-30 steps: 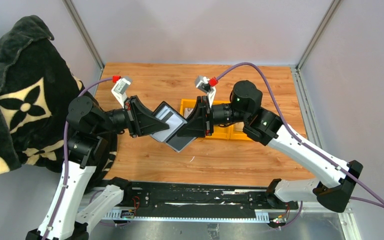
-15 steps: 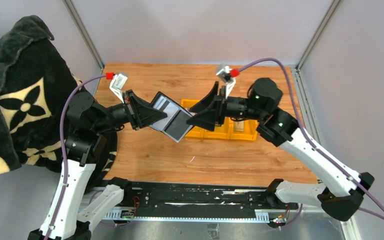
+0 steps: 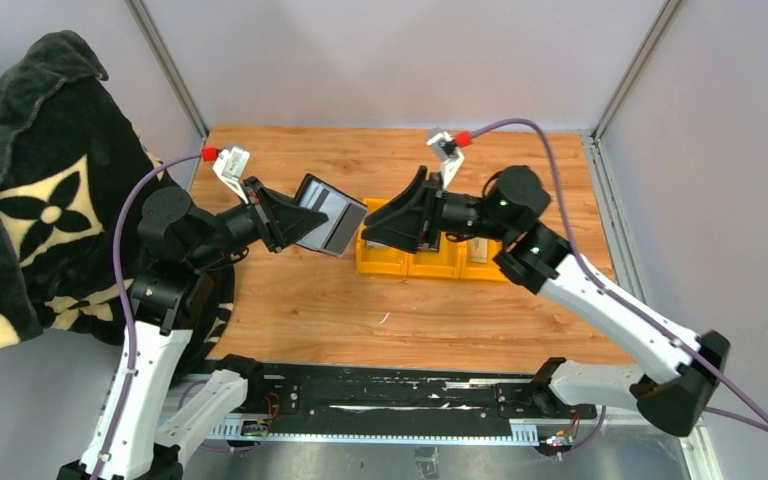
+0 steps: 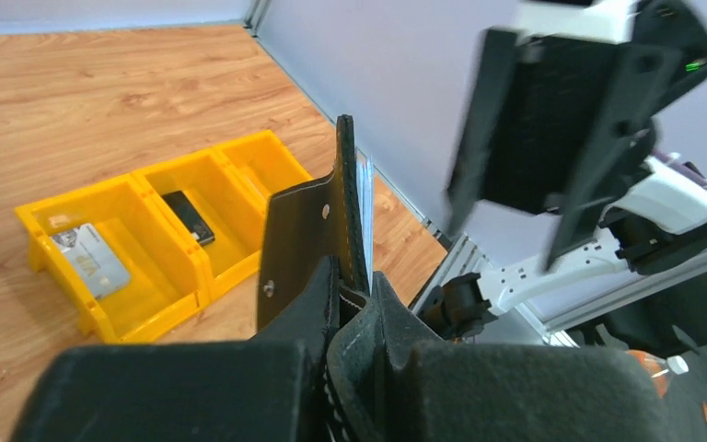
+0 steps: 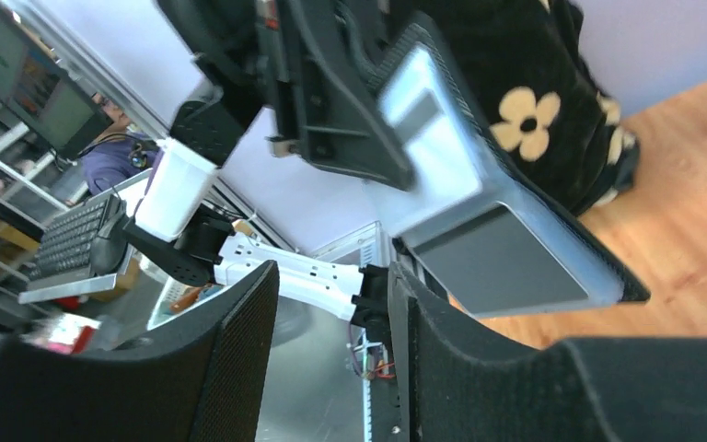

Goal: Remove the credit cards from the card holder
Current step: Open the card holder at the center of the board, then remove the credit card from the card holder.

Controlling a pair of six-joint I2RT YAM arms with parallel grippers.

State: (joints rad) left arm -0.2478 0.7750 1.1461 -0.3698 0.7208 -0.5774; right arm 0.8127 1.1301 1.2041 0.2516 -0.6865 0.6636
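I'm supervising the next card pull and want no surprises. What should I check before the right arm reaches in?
1. Grip: left gripper shut on the card holder, held aloft: ok.
2. Target: a credit card showing in the holder: ok.
3. Free hand: right gripper open and empty: ok.
4. Approach: right gripper at the card's edge: not ok, it hangs apart, by the yellow bin.
5. Number of cards left inside: cannot tell.

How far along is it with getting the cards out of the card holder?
Done: one card lies in the yellow bin. In hand: the left gripper is shut on the card holder, held in the air; the right gripper is open and empty beside it. Left: pale card edges show inside the holder, not yet pulled out.
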